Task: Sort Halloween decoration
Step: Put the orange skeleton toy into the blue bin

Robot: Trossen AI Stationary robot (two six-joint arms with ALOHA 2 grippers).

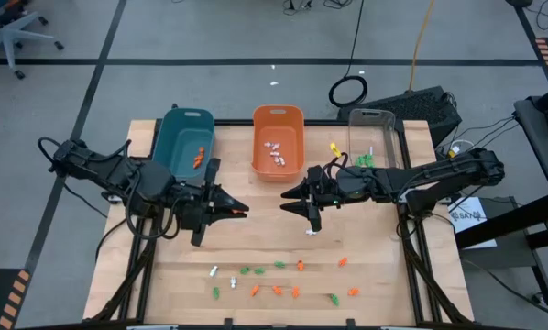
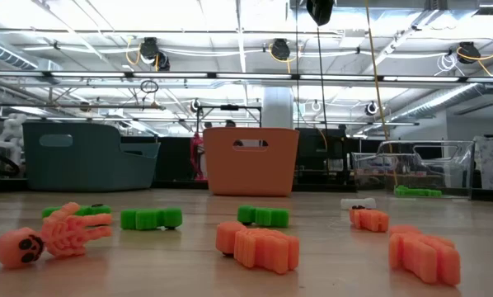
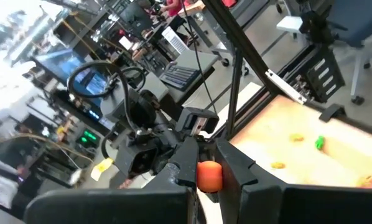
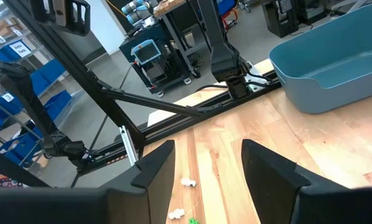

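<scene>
An orange trinket (image 3: 209, 176) is sitting clamped between the fingers of the left pincer (image 1: 240, 210), which is hanging above the desk (image 1: 265, 247) just in front of the teal bin (image 1: 184, 139). The remaining loose decorations (image 1: 283, 280), in orange, green and white, are lying scattered along the near part of the desk, well apart from both pincers; an orange skeleton figure (image 2: 53, 233) is lying nearest the low camera on the left. One white piece (image 1: 311, 231) is resting on the desk just below the right pincer (image 1: 292, 198), whose fingers are standing apart with nothing between them, in front of the orange bin (image 1: 278, 139). That orange bin is holding several pale pieces, the teal bin is holding orange ones (image 1: 197, 158), and the clear bin (image 1: 373, 136) at far right is holding green ones (image 1: 364, 160).
</scene>
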